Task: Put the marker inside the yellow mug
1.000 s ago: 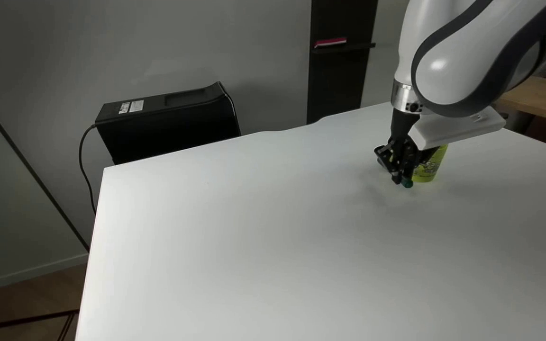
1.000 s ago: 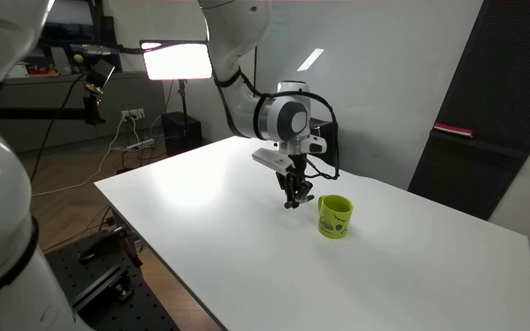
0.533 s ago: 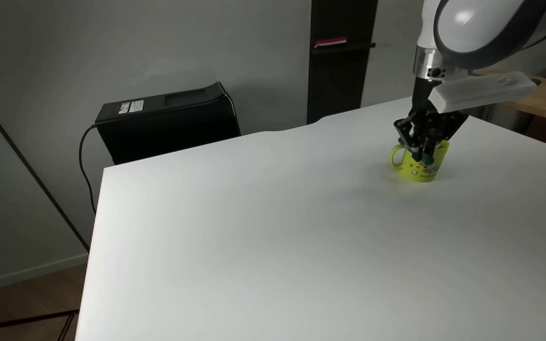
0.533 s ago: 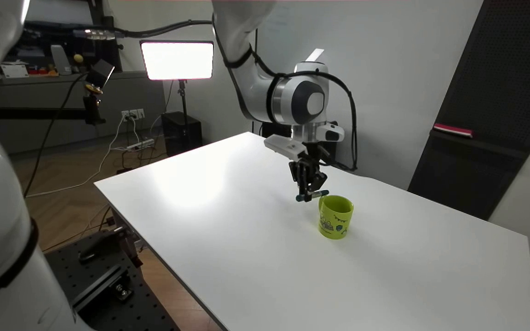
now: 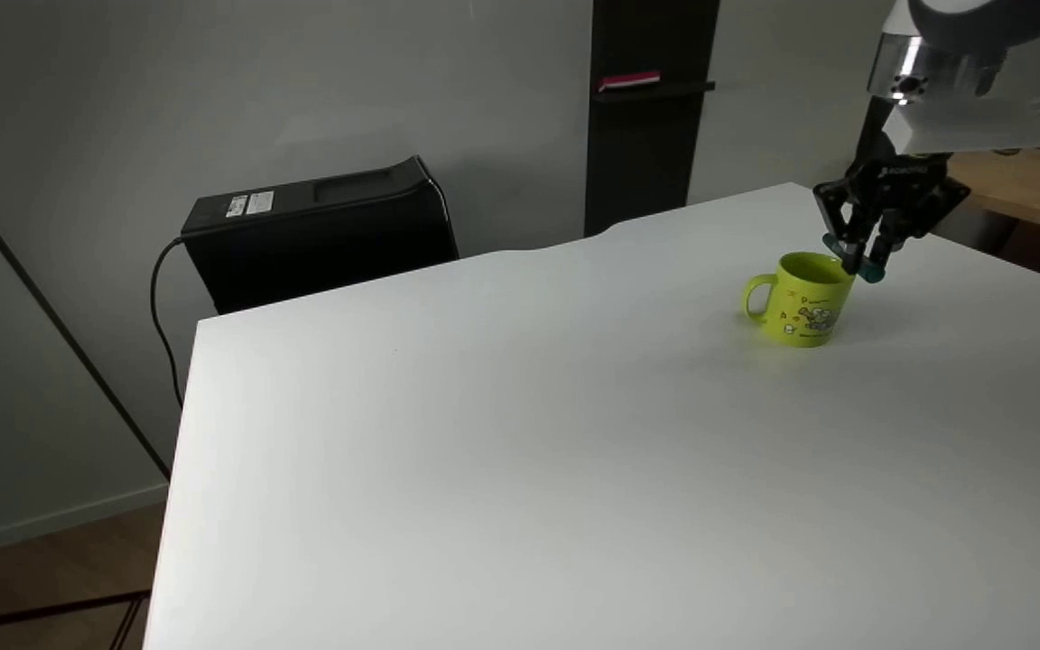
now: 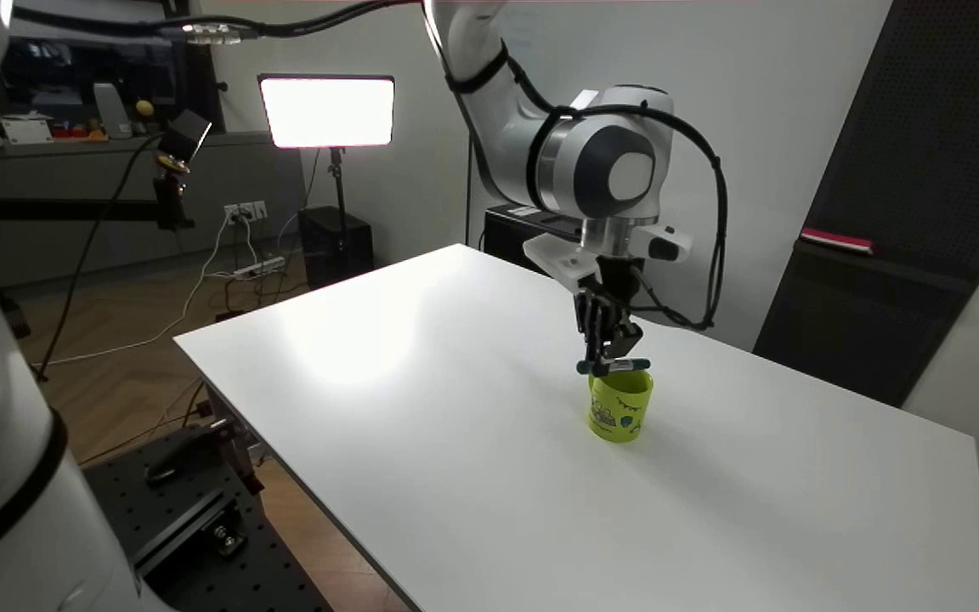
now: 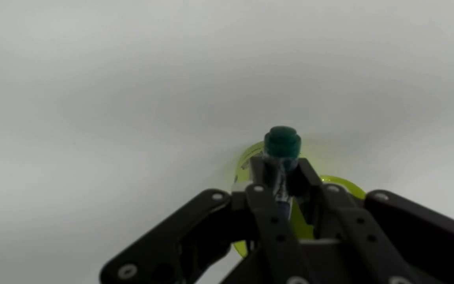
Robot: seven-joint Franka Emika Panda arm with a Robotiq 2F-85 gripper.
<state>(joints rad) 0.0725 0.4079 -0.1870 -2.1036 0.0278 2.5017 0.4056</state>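
Black, your gripper (image 7: 280, 173) pinches the marker (image 6: 625, 365) nearly level above the yellow mug (image 5: 798, 302), seemingly off-centre; the mug stands upright on the white table (image 5: 484, 451). You seem to be placing: next, centre it, tip one end down, lower, release.

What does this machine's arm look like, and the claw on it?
The arm is white and rounded, with dark bands, a silvery collar and a black cable looping alongside. The gripper is black and angular, with jointed fingers, round bolt heads and pale lettering.
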